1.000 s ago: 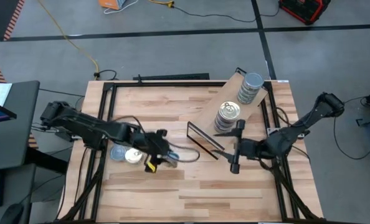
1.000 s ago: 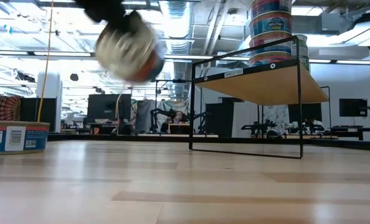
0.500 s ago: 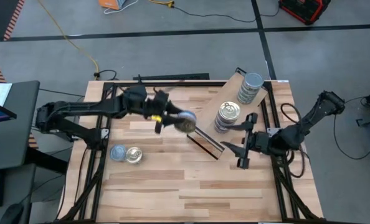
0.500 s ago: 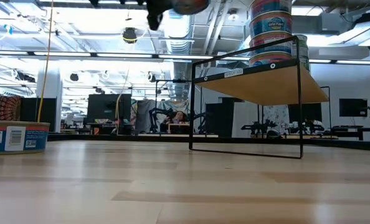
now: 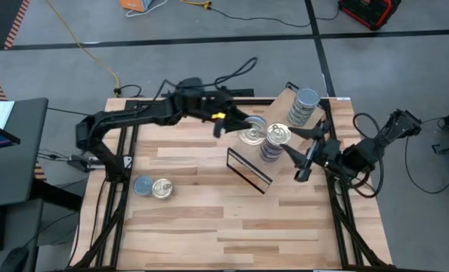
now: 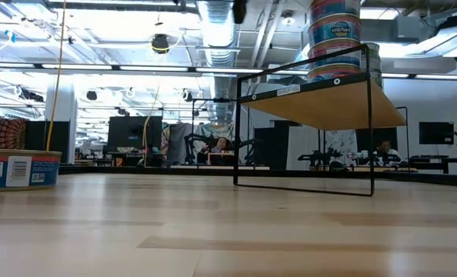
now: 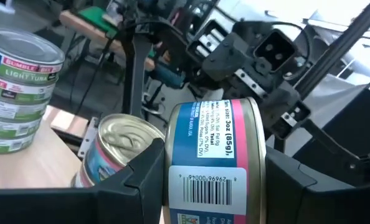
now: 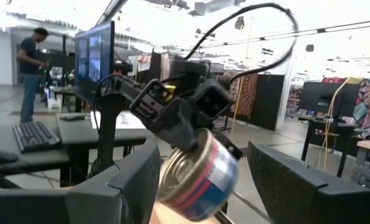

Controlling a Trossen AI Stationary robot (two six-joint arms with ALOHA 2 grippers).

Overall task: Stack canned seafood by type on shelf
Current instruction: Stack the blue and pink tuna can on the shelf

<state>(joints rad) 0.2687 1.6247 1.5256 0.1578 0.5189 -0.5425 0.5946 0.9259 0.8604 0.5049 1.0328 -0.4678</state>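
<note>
On the light wood shelf (image 5: 285, 113) with its thin black frame stand two stacks of flat round tins, gold-lidded (image 5: 276, 140) and blue-lidded (image 5: 303, 106). The left gripper (image 5: 243, 128), fingers clamped on another gold-lidded tin (image 5: 251, 135), holds it just beside the gold stack. The right gripper (image 5: 304, 155) waits beside the shelf, fingers spread and empty; two tins (image 5: 153, 187) lie well apart from the shelf, so I judge the task mostly done.

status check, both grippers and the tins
Left gripper shut on gold-lid tin, held beside gold stack on shelf. Right gripper open, waiting alongside. Two tins left on table.
</note>
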